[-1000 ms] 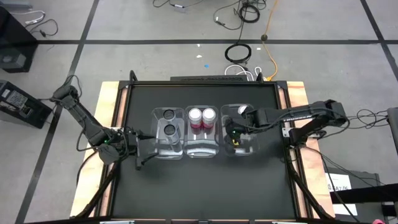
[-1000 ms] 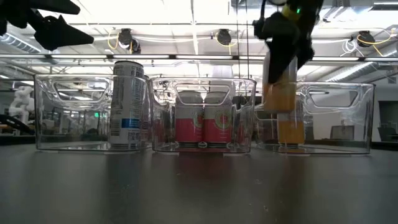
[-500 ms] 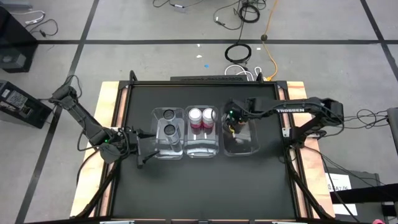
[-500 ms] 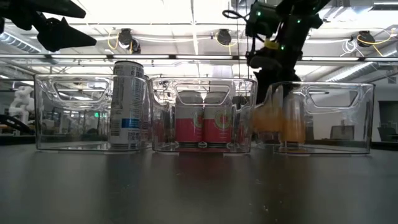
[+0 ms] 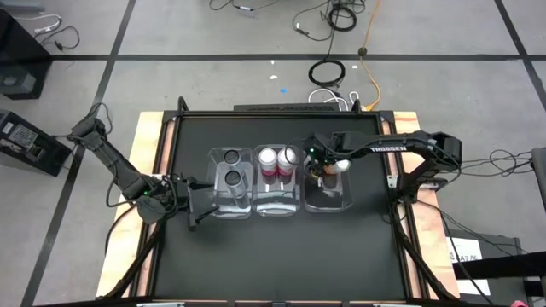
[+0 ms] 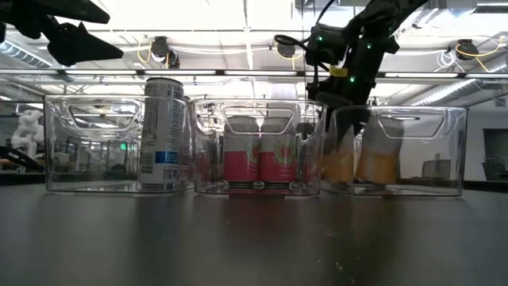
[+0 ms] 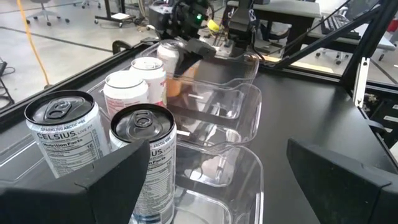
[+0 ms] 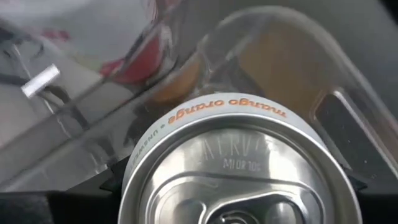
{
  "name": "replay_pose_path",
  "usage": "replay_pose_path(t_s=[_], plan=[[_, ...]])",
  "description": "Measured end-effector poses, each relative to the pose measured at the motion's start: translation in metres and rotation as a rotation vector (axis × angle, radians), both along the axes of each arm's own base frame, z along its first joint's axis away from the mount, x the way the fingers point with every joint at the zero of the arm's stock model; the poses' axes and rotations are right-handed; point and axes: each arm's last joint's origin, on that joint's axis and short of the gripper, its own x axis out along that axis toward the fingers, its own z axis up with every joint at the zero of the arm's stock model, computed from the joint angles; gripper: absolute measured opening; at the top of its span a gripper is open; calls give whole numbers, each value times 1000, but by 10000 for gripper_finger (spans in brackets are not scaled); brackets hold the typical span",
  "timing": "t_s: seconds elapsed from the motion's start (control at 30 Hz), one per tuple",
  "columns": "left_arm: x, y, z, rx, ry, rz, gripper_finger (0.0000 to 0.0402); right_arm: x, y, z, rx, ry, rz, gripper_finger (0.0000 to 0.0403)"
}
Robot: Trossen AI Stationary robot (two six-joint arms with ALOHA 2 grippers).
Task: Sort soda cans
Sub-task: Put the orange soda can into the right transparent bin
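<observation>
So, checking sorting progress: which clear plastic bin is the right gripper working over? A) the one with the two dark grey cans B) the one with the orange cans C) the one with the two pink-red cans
B: in the high view the right gripper sits over the rightmost clear plastic bin, clutching an orange soda can.

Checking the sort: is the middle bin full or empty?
Neither: the middle bin holds two pink-red cans, upright side by side at its far end; its near half is bare in the high view.

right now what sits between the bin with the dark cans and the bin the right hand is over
The middle clear bin holding the two pink-red cans; the high and low views both show it.
</observation>
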Motion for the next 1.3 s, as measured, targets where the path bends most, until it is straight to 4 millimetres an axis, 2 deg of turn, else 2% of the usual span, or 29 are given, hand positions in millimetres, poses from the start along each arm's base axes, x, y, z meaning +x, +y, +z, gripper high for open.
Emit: replay_pose_path(t_s=[0.3,1.3], plan=[[0,0,0,2,-1,3,386,7,-4,-10,-24,37,33,313],[0,0,0,1,-1,3,386,2,-8,-1,-59,38,99,327]])
